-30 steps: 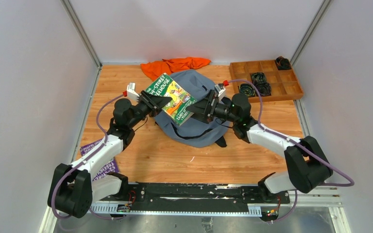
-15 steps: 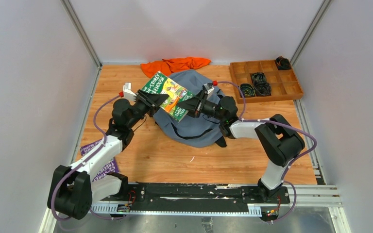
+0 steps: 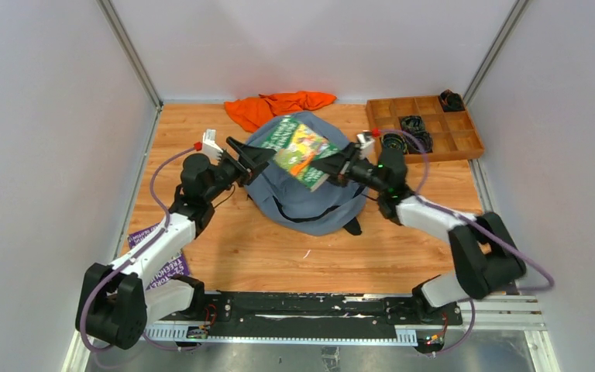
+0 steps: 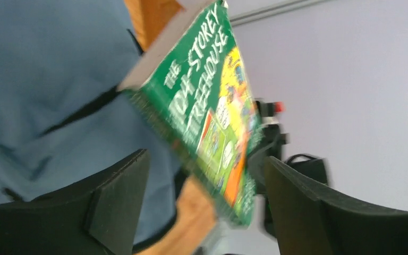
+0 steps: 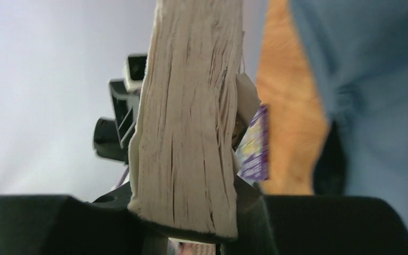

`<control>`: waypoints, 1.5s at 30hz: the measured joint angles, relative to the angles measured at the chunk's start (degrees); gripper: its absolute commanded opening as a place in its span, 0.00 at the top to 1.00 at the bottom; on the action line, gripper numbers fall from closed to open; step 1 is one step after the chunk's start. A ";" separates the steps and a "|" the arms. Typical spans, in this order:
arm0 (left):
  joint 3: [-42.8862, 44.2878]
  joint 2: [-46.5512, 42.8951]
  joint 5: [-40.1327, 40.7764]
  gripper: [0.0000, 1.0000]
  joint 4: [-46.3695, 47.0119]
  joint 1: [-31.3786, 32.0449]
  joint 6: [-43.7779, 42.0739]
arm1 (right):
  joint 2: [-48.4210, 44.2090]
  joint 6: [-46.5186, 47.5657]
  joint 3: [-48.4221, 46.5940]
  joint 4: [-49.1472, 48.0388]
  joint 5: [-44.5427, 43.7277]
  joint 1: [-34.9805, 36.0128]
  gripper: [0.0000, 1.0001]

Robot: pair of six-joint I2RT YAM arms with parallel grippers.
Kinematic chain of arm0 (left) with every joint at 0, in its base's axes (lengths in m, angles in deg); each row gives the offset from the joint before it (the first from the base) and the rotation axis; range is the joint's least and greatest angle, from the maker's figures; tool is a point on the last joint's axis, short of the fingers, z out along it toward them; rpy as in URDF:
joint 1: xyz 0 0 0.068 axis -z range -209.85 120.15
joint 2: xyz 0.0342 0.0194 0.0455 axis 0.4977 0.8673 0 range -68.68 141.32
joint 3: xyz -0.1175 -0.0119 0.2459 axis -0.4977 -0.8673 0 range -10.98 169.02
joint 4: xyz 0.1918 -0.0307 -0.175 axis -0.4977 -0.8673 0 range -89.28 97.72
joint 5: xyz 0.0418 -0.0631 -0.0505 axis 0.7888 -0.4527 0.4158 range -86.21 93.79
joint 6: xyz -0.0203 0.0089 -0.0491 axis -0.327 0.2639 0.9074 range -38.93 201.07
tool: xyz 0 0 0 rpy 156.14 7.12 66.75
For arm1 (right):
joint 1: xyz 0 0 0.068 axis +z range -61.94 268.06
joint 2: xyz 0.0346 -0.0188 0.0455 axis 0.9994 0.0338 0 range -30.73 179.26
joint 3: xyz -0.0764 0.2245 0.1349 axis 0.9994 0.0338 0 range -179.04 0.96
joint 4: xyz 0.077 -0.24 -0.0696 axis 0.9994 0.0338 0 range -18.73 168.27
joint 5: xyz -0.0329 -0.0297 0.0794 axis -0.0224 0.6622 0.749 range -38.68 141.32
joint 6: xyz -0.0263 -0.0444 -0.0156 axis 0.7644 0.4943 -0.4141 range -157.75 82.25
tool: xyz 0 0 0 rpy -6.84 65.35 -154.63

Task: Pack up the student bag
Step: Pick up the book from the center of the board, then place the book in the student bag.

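The student bag (image 3: 310,203) lies grey-blue and slack in the middle of the wooden table, also in the left wrist view (image 4: 42,79) and the right wrist view (image 5: 374,79). A green paperback book (image 3: 300,150) hangs tilted above the bag. My right gripper (image 3: 330,168) is shut on its right edge; the page block (image 5: 187,117) fills the space between those jaws (image 5: 188,223). My left gripper (image 3: 256,158) stands open just left of the book, apart from it. In the left wrist view the book's cover (image 4: 212,122) floats beyond the spread fingers (image 4: 119,196).
An orange cloth (image 3: 279,105) lies at the back behind the bag. A wooden compartment tray (image 3: 465,142) holding dark coiled items stands at the back right. A purple book (image 3: 153,239) lies on the table by the left arm, also glimpsed as a purple cover (image 5: 255,143).
My left gripper has opened and let go of the book. The right gripper, shut on the book, has carried it to the right over the bag.
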 measured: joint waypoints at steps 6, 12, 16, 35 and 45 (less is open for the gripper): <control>12.28 1.64 4.00 0.08 -19.34 6.43 -19.65 | -23.82 16.81 3.10 35.50 -7.65 -18.73 1.00; 31.30 12.24 8.66 0.07 -38.03 22.73 -43.67 | -35.23 26.16 0.55 54.55 -3.02 -37.00 1.00; 36.85 18.23 10.43 0.11 -47.89 29.81 -54.51 | -36.15 30.23 -1.40 64.28 -2.56 -41.88 1.00; 41.68 31.74 14.80 0.51 -55.06 34.93 -63.78 | -38.97 33.35 -2.78 73.35 -0.37 -42.03 1.00; 46.34 33.24 18.08 1.00 -58.88 34.73 -62.79 | -38.97 35.30 -2.78 73.48 2.67 -42.03 1.00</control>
